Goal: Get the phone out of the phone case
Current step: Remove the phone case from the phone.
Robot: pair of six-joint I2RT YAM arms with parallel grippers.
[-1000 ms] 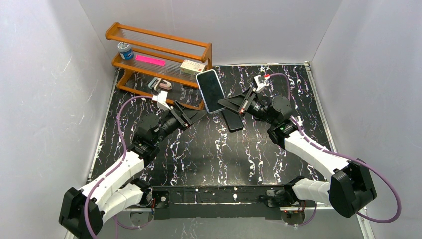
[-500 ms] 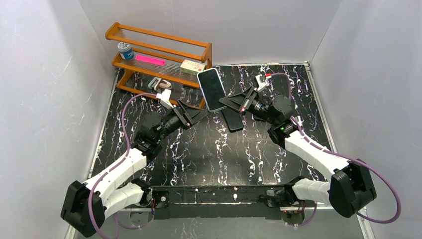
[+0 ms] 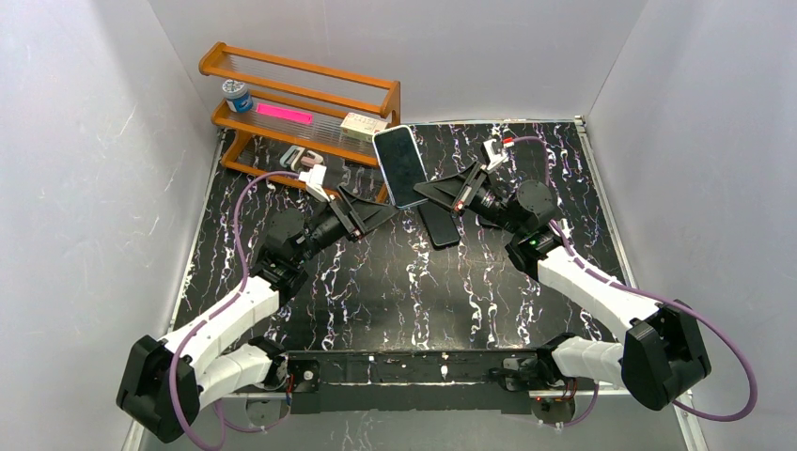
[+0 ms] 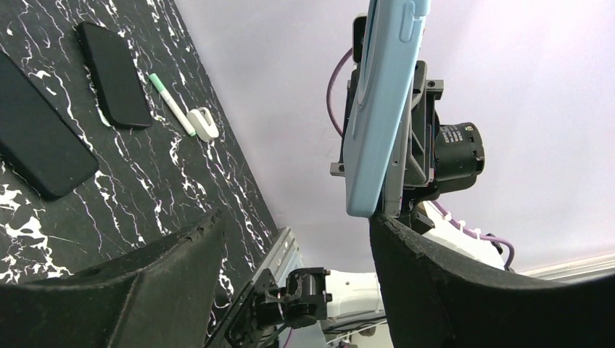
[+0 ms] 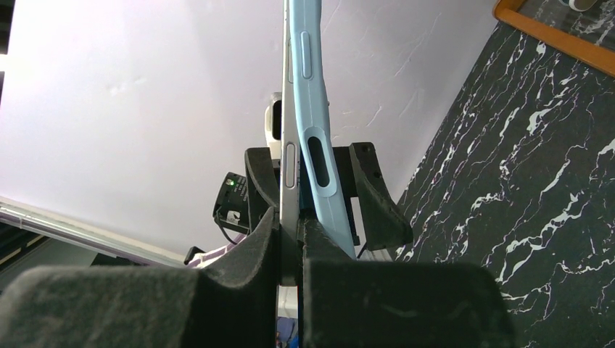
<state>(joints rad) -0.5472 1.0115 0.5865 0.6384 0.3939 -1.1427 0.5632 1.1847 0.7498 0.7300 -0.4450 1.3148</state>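
Currently the right hand (image 3: pixel 420 194) is clamped on the phone (image 3: pixel 398 165), raised off the desk (image 3: pixel 395 282) in its pale blue case (image 4: pixel 381 109) (long axis running front to back); the left hand (image 3: pixel 383 216), jaws spread, hovers just left of its lower end.

Phone case (image 4: pixel 377 109): pale blue. Phone (image 3: pixel 399 167): black screen, silver edge. Worktop (image 3: pixel 395 282): black marble pattern, white veining. Rack (image 3: pixel 301 70): orange-brown wood; bright pink strip (image 3: pixel 284 114) on its shelf. Marker (image 4: pixel 170 112): pale green. Cable (image 4: pixel 331 85): purple. Spare handset (image 3: pixel 439 225) on worktop: plain black. Walls (image 3: pixel 85 188): pale grey-lilac.
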